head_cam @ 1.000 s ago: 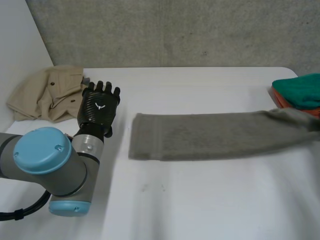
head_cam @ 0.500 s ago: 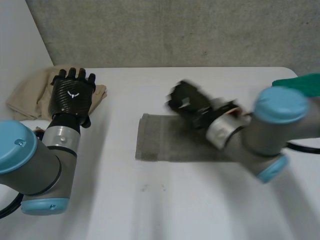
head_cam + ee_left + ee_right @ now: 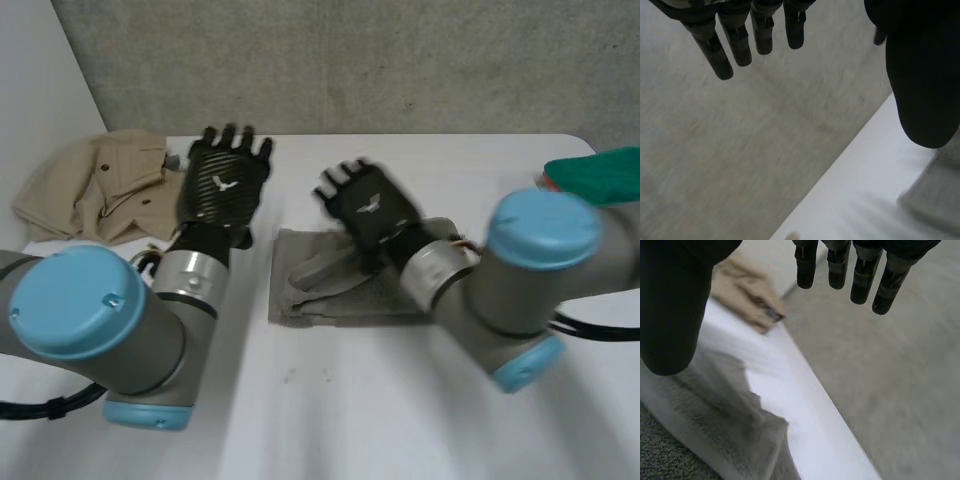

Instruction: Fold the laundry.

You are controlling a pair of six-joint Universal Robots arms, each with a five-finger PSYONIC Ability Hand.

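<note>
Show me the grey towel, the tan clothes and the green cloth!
grey towel (image 3: 300, 300): head view, on its crumpled end.
tan clothes (image 3: 90, 190): head view, on the pile's middle.
green cloth (image 3: 605, 175): head view, on its top.

Smooth white rectangular counter (image 3: 340, 420), rounded far-right corner. Rough grey speckled concrete-look wall (image 3: 400, 60) sits right behind its far edge. Plain white panel (image 3: 30, 120) closes the left side. Soft, even light.
</note>
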